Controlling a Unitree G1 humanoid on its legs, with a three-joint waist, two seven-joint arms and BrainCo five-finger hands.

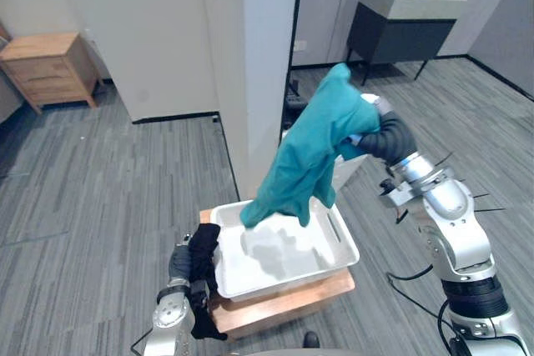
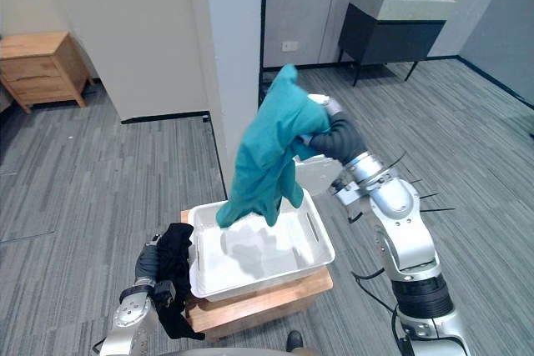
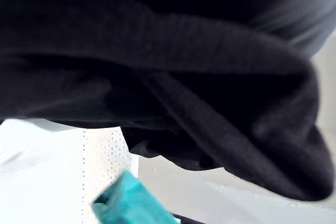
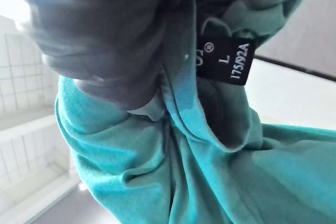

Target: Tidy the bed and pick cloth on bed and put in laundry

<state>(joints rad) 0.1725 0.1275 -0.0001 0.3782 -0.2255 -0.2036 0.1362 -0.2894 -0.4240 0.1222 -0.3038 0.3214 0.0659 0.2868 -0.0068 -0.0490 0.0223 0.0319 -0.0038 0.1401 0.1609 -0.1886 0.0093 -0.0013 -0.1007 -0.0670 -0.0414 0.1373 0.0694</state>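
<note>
Your left hand [image 1: 178,266] is at the black cloth [image 1: 204,252] at the white basket's [image 1: 288,282] left rim, but you cannot tell whether its fingers grip it | basket sits on the wooden table [image 1: 284,302] | teal cloth [image 1: 309,156] hangs over the basket, pinched in your right hand [image 1: 385,135].

R arm [image 1: 455,231]: silver-grey, blk ribbed wrist cover | L arm [image 1: 171,316]: silver, dark wrist, prob. ribbed

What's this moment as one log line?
right hand: grips teal shirt, hanging over white bin | left hand: at black cloth, beside bin's left rim, fingers can't be told | bin: on wooden stand
</note>
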